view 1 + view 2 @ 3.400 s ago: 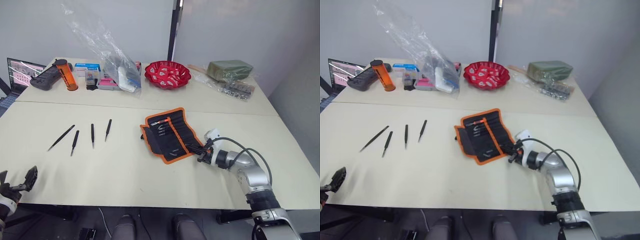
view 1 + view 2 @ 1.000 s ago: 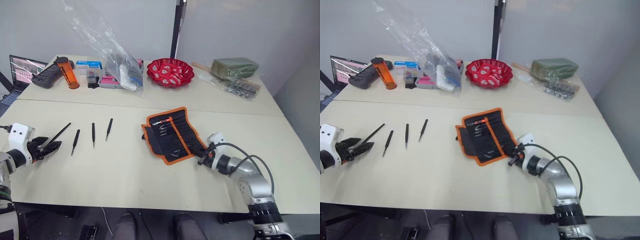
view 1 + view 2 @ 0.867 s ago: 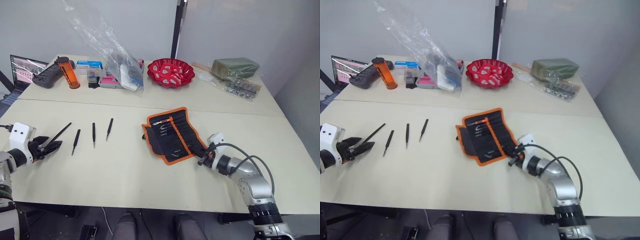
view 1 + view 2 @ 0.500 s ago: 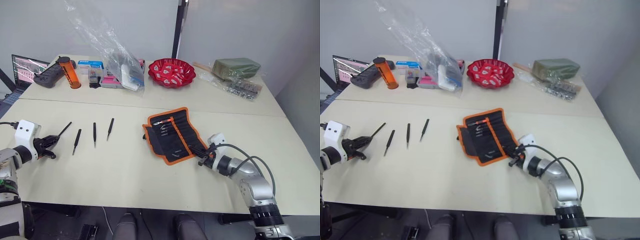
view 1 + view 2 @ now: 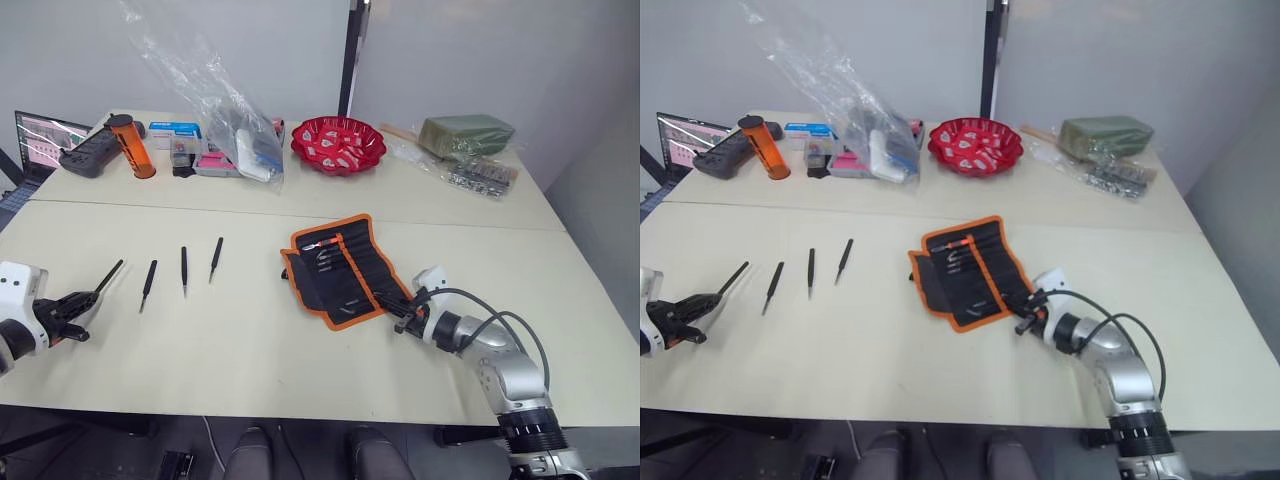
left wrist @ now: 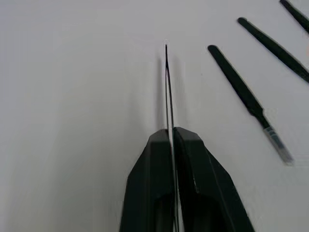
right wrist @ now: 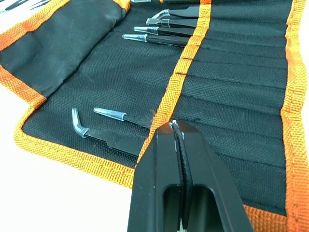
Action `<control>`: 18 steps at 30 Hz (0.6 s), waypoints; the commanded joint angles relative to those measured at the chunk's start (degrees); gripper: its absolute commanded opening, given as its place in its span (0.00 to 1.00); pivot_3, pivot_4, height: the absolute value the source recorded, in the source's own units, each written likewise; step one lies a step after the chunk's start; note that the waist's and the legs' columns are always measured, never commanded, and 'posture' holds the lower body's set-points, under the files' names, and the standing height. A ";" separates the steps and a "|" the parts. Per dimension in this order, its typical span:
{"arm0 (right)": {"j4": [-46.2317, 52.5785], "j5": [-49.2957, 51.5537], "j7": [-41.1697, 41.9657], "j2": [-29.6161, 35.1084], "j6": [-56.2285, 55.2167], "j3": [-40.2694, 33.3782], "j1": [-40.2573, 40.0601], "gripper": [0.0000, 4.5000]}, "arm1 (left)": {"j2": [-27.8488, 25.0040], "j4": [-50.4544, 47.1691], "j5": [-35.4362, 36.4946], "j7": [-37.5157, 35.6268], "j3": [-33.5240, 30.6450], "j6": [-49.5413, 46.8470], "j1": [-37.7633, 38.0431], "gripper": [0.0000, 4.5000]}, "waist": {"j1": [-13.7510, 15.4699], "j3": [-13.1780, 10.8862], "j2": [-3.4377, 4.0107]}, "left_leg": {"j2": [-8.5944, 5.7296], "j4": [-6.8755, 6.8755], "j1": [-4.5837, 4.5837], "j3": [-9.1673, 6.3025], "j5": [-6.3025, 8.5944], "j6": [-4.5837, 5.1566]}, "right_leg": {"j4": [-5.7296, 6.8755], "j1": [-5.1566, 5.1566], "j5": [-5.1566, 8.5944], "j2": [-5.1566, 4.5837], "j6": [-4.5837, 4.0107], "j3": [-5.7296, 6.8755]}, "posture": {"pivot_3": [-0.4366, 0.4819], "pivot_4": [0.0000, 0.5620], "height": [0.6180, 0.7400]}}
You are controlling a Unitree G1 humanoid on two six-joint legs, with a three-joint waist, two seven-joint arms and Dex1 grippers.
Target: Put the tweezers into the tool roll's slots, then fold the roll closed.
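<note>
L gripper (image 6: 171,140) pinching tweezer (image 6: 167,82) | R gripper (image 7: 177,133) closed, over tool roll (image 7: 231,96)

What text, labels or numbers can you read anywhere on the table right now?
No text is legible in any view.
Blue box: printing too small to read.
Laptop screen: content blurred.
Orange cylinder: no readable label.
Tool roll and tweezers: no markings visible up close.

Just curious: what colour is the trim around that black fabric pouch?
Orange edging on the black fabric tool roll; clearest in the right wrist view.
</note>
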State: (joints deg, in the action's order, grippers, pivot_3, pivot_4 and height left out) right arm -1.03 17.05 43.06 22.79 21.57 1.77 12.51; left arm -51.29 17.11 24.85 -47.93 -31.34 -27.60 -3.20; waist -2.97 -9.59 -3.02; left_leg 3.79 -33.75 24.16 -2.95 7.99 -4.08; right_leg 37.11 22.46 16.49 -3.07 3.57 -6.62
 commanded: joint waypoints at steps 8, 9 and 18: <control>-3.68 -0.90 2.44 0.23 1.13 2.96 1.46 0.00 | 4.56 -14.58 6.99 6.91 -8.32 -9.55 5.60 0.86 | -0.75 0.03 -0.06 | 0.08 -0.04 -0.04 0.04 -0.02 0.03 | 0.00 0.02 -0.03 0.04 -0.07 0.04 | 0.48 0.27 0.91; -3.73 -0.90 2.53 0.23 1.14 3.03 1.48 0.00 | 4.65 -14.66 6.90 7.18 -8.80 -9.41 6.13 0.95 | -0.88 0.04 -0.06 | 0.09 -0.04 -0.04 0.04 -0.02 0.03 | 0.00 0.02 -0.03 0.04 -0.07 0.04 | 0.48 0.27 0.91; -3.53 -0.84 3.01 -0.03 1.45 3.78 1.18 0.00 | 7.09 -16.08 2.48 13.51 -8.75 -4.63 8.33 0.99 | -0.94 0.03 -0.05 | 0.08 -0.03 -0.04 0.05 0.01 -0.02 | -0.02 0.04 -0.02 0.03 -0.09 0.03 | 0.48 0.27 0.91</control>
State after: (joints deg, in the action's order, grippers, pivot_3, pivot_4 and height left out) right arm -3.44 16.99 45.03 22.82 21.54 3.08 14.97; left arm -44.54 3.25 28.20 -36.56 -39.11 -34.35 5.40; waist -3.91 -9.56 -3.07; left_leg 3.88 -33.78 24.12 -2.90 8.00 -4.10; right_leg 37.09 22.51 16.47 -3.03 3.47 -6.59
